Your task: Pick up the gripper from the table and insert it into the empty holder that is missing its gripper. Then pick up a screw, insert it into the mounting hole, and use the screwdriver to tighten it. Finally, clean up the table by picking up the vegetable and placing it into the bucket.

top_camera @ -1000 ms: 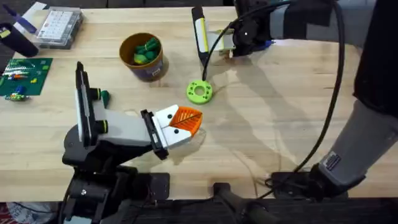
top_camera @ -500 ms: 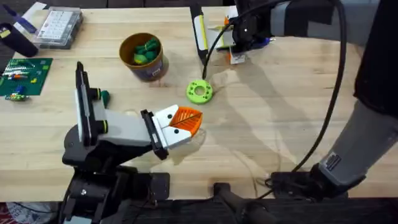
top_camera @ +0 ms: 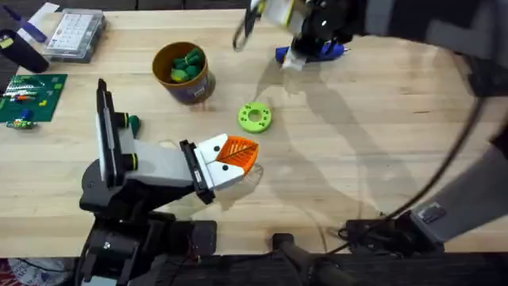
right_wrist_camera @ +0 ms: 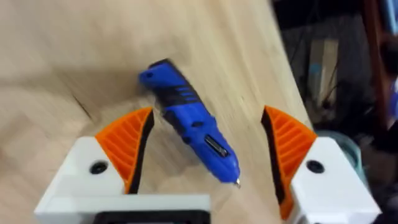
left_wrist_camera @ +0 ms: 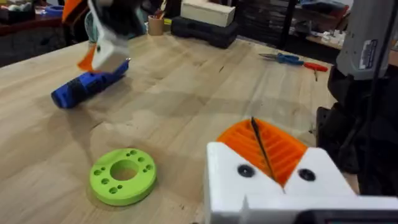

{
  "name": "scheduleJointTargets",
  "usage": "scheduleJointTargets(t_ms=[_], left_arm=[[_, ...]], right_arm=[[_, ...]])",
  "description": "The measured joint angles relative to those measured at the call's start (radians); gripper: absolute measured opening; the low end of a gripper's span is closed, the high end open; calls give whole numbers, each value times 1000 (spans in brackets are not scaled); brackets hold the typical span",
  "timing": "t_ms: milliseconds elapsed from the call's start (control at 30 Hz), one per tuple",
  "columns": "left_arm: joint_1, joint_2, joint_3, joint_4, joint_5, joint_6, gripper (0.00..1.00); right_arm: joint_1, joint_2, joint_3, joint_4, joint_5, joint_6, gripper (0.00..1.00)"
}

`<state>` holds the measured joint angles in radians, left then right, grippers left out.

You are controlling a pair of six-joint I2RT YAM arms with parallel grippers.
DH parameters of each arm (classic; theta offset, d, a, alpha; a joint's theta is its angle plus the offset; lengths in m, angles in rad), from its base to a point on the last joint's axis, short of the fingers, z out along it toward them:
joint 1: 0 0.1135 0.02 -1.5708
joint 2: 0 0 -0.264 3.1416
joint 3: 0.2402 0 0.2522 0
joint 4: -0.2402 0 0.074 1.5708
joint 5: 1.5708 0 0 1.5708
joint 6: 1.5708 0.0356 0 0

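Note:
The white gripper [top_camera: 230, 156] with orange ribbed fingers sits on the black plate of the holder [top_camera: 159, 163] at the lower left. It is my left gripper [left_wrist_camera: 264, 152], and it is shut on nothing. The blue screwdriver [top_camera: 311, 52] lies flat near the table's far edge. My right gripper [right_wrist_camera: 208, 155] hangs open just above the screwdriver [right_wrist_camera: 189, 127], one orange finger on each side, apart from it. The left wrist view shows the screwdriver [left_wrist_camera: 87, 87] under that gripper [left_wrist_camera: 102, 53]. The yellow bucket [top_camera: 184, 75] holds green pieces. A small dark-green vegetable [top_camera: 133, 123] lies by the holder's upright.
A lime-green ring [top_camera: 254, 117] with a centre hole lies mid-table, in front of my left gripper [top_camera: 238, 152]. At the far left stand a clear parts box [top_camera: 75, 33] and a green circuit board [top_camera: 30, 97]. Bare wood stretches to the right of the ring.
The right arm has risen and swung, carrying its yellow-and-black part toward the far edge. The blue screwdriver, mostly covered before, now shows full length on the table. The left arm has not moved.

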<state>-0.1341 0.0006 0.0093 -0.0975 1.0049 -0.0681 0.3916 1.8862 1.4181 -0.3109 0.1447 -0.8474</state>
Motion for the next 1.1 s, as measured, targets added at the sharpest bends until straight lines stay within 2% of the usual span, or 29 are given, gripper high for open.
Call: scheduleJointTargets(t_ms=[300,433,767,1100], left_arm=[[0,0,0,0,1,0,19],[0,0,0,0,0,0,19],[0,0,0,0,0,0,19],[0,0,0,0,0,0,19]], right_arm=[[0,-257,0,-175,-3,485,993],[0,-365,0,-294,-6,642,993],[0,-562,0,-511,-11,904,992],[0,-562,0,-511,-11,904,992]])
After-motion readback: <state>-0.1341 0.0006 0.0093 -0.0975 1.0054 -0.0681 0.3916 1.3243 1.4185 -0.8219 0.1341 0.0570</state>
